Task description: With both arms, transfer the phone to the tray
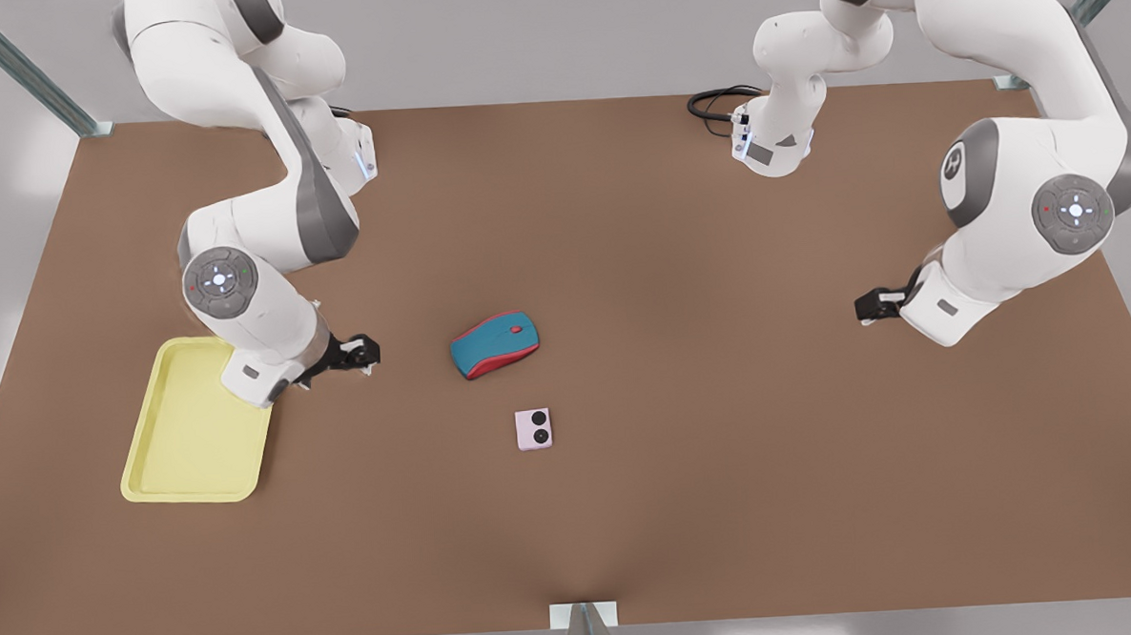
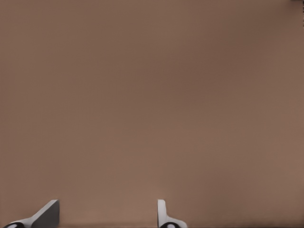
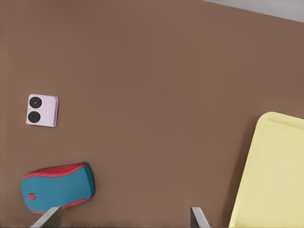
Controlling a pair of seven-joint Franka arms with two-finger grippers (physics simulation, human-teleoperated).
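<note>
You see the phone (image 1: pixel 533 429) lying flat on the brown tabletop (image 1: pixel 723 425), camera circles up, just in front of the teal-and-red mouse (image 1: pixel 494 344) and well apart from the yellow tray (image 1: pixel 194 429) at the front view's left. Your right hand (image 1: pixel 365 353) hangs beside the tray, above the tabletop, its fingers (image 3: pixel 198 219) spread and holding nothing; its wrist view takes in the phone (image 3: pixel 42 110), mouse (image 3: pixel 58 186) and tray (image 3: pixel 270 180). Your left hand (image 1: pixel 872 306) waits at the front view's right over bare tabletop, fingers (image 2: pixel 163 214) likewise spread, far from the phone.
</note>
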